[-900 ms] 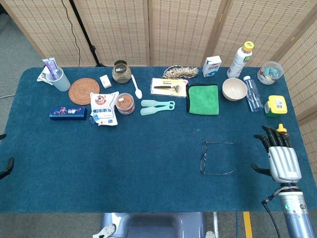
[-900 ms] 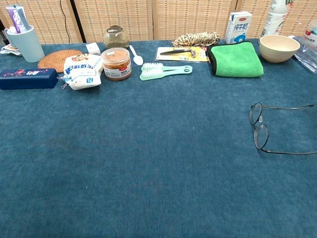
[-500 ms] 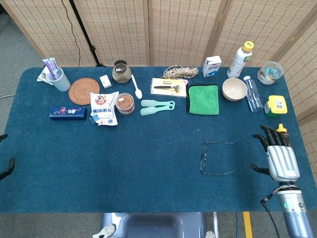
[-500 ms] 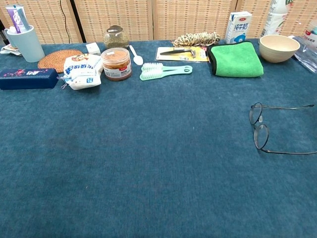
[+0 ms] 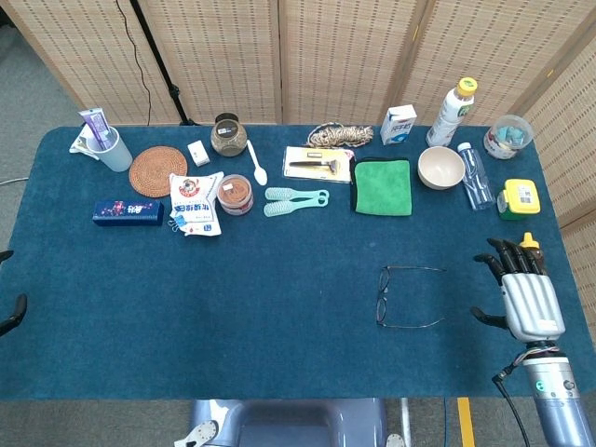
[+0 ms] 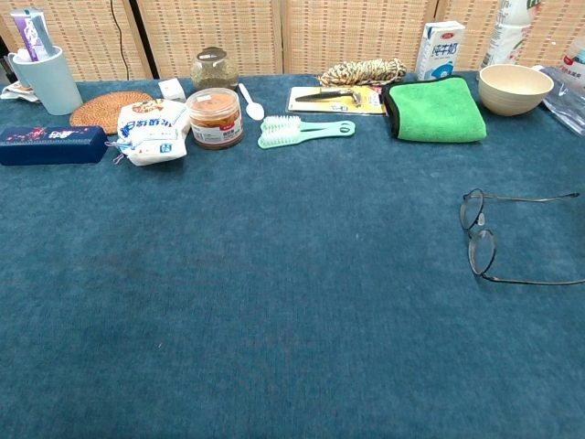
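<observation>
My right hand hovers at the table's right side near the front, fingers straight and spread with nothing in them. A pair of thin-framed glasses lies unfolded on the blue cloth just left of it, about a hand's width away, and shows in the chest view too as glasses. A yellow-capped item shows just beyond the fingertips. Of my left hand only dark finger parts show at the far left edge of the head view, over the table's left edge. The chest view shows neither hand.
Along the back stand a cup with toothpaste, woven coaster, blue box, snack bag, jars, brushes, green cloth, bowl, bottles, milk carton and a yellow box.
</observation>
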Controlling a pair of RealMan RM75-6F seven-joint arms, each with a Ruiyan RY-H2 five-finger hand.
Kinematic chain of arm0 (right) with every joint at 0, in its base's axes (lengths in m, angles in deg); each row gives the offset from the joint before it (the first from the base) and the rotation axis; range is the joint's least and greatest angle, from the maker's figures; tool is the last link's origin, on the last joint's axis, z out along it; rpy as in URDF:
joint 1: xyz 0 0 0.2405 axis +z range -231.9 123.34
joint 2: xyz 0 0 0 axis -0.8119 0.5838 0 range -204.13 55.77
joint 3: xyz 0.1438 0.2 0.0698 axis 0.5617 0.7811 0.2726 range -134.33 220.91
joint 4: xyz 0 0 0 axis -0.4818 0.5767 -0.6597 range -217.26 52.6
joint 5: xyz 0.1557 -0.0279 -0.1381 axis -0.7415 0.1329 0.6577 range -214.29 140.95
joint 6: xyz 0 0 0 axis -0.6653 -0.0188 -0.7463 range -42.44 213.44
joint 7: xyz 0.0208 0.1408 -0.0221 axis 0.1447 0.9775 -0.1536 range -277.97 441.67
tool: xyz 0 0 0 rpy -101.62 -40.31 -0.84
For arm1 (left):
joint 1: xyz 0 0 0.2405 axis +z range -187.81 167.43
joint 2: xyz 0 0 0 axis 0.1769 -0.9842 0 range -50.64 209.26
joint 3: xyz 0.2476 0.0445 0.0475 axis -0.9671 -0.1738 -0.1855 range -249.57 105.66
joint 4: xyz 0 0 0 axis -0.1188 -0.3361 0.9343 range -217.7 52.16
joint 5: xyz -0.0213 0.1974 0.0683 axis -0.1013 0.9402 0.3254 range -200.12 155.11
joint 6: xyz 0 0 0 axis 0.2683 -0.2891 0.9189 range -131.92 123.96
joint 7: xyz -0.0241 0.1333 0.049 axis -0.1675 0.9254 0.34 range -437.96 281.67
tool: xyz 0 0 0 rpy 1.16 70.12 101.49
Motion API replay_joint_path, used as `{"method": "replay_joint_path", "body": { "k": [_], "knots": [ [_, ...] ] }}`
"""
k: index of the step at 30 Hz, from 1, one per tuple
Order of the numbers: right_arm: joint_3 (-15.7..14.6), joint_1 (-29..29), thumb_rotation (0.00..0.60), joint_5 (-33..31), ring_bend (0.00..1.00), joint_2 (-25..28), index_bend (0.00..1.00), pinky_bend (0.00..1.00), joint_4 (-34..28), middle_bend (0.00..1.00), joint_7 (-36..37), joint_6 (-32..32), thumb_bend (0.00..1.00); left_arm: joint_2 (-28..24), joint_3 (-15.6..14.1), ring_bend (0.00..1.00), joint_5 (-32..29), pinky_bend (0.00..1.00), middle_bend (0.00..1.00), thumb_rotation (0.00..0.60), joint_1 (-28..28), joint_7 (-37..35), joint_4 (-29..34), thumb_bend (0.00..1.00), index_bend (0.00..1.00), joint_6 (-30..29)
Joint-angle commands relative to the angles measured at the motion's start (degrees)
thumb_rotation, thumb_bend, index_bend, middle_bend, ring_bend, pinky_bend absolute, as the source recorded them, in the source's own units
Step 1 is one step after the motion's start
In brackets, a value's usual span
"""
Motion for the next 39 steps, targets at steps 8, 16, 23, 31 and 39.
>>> {"method": "replay_joint_path", "body": {
  "k": [8,16,23,31,39],
  "knots": [
    [-0.9,2.8,0.6,1.3,0.21,1.8,0.42,0.14,-1.0,0.32,0.8,-5.7,0.04,-0.4,0.3,0.09,0.0,0.05,0.11,0.59,-0.4,0.5,0.3,0.38,0.2,0.0],
    [-2.5,6.6,0.6,2.5,0.22,2.4,0.45,0.15,-1.7,0.34,3.2,-13.9,0.04,-0.8,0.6,0.09,0.3,0.05,0.11,0.591,-1.0,0.9,0.9,0.38,0.2,0.2],
    [-3.0,9.8,0.6,2.6,0.21,1.1,0.44,0.15,-1.2,0.32,2.8,-19.0,0.04,-1.3,1.0,0.09,0.4,0.05,0.11,0.592,-1.3,0.8,1.0,0.38,0.2,0.1],
    [-3.1,13.0,0.6,0.5,0.11,-0.6,0.39,0.07,-0.5,0.2,-0.3,-23.5,0.04,-1.4,1.1,0.09,0.5,0.05,0.11,0.593,-1.7,0.8,1.0,0.38,0.2,0.4],
    [-3.7,17.1,0.6,-7.1,0.04,-2.0,0.33,0.02,-1.3,0.12,-7.9,-28.9,0.04,-1.2,1.1,0.09,0.0,0.05,0.11,0.592,-2.1,0.4,0.4,0.38,0.2,1.0]
  ]
}}
